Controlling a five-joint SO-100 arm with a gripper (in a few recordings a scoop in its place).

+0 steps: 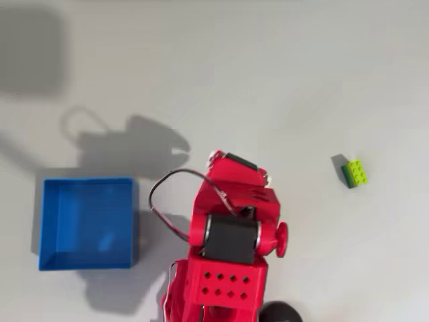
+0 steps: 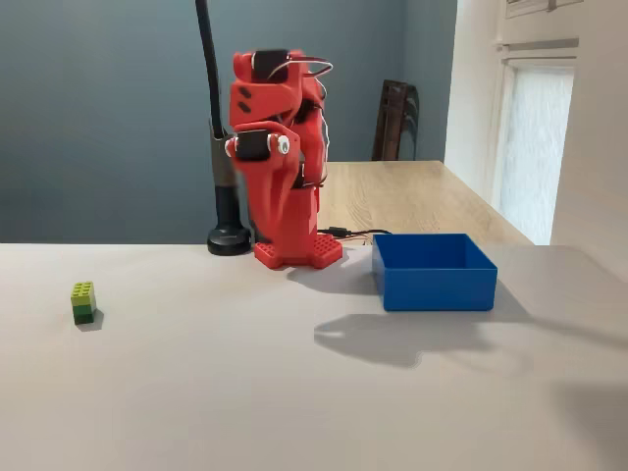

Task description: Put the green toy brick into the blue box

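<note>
The green toy brick (image 1: 355, 172) lies alone on the pale table, at the right in the overhead view and at the far left in the fixed view (image 2: 83, 300). Its lime studs face up and its lower part is darker green. The blue box (image 1: 87, 181) sits empty on the other side of the red arm (image 1: 231, 231); the fixed view shows its front wall (image 2: 437, 290). The arm stands folded upright over its base, between brick and box. My gripper (image 2: 267, 196) is tucked down against the arm's front, far from both, and its jaws are too indistinct to read.
A black pole on a round base (image 2: 230, 239) stands just behind the arm. A dark cable (image 1: 157, 194) loops out from the arm toward the box. Behind the pale table are a wooden table (image 2: 412, 196) and a chair (image 2: 394, 118).
</note>
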